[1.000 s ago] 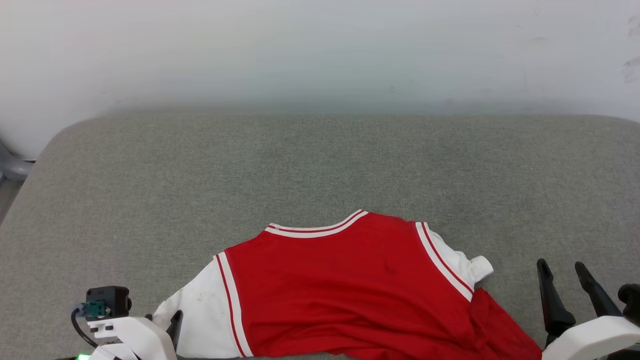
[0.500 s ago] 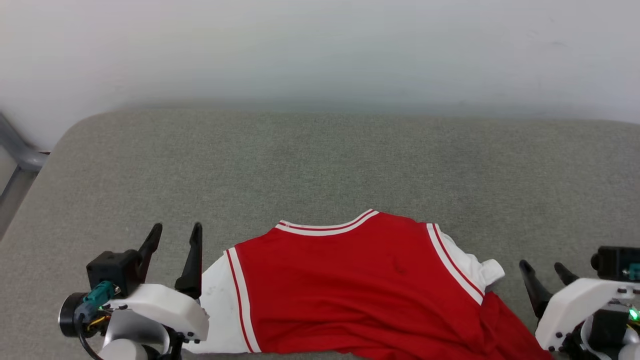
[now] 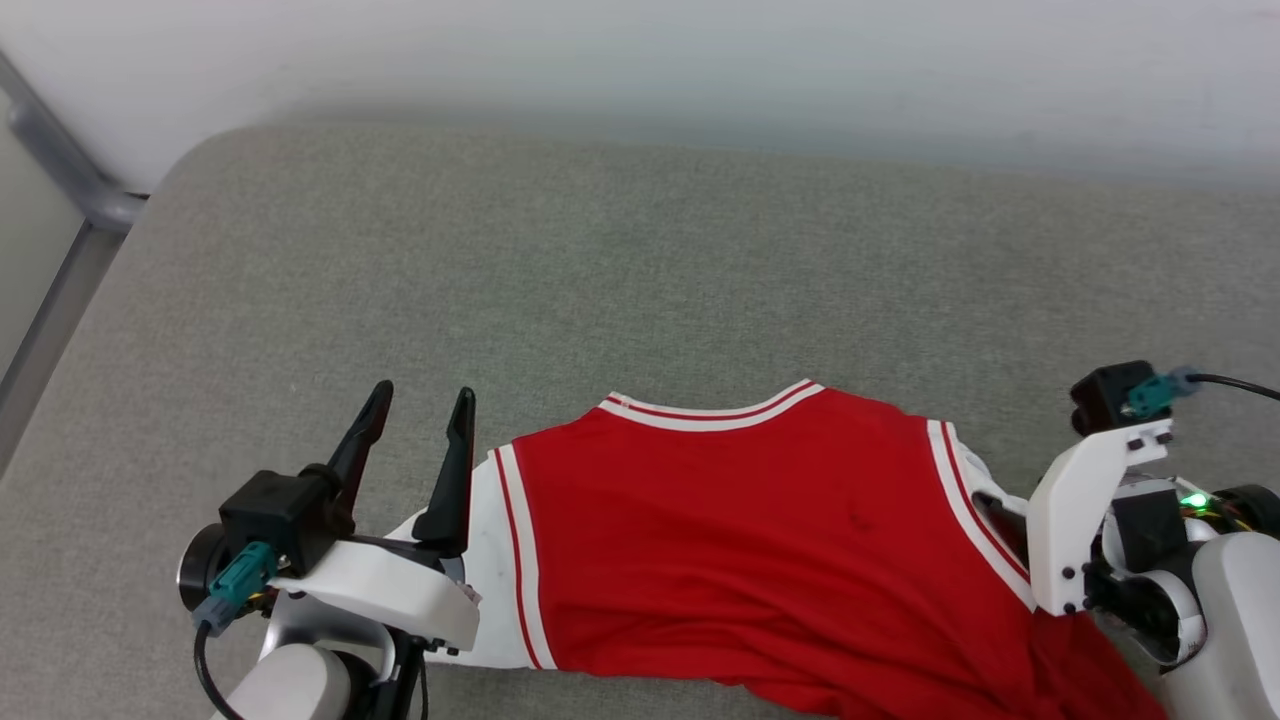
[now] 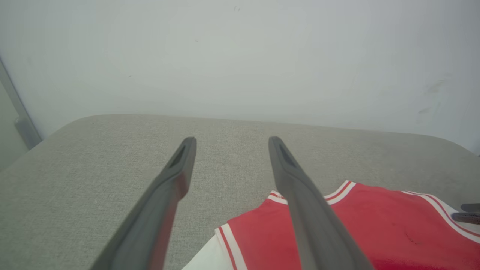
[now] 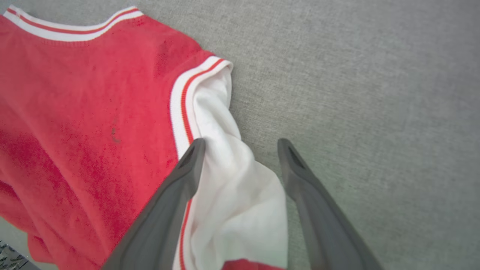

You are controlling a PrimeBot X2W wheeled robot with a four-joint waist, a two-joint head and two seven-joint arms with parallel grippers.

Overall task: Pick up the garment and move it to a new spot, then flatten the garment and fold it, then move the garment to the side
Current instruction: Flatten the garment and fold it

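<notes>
The garment [image 3: 760,540] lay flat on the grey cloth-covered worktop [image 3: 640,280], close to its near edge and right of the middle. Its striped collar pointed toward the far edge, and a plain red panel faced up. A white sleeve stuck out on each side, each joined to the red by red-and-white trim. The cloth near the near right corner was rumpled and ran out of the head view.

The left gripper [image 3: 423,395] hovered at the garment's left side with its fingers spread wide, holding nothing and pointing toward the far edge. One finger was over bare grey cloth, and the other was over the edge of the left sleeve [image 3: 495,560].

The right gripper [image 5: 242,142] was tilted down over the right sleeve [image 5: 232,195], also with its fingers spread. One finger was over the trim and the other over grey cloth just beside the sleeve. Whether either finger touched the sleeve could not be told.

A pale wall [image 3: 700,60] rose behind the far edge.
</notes>
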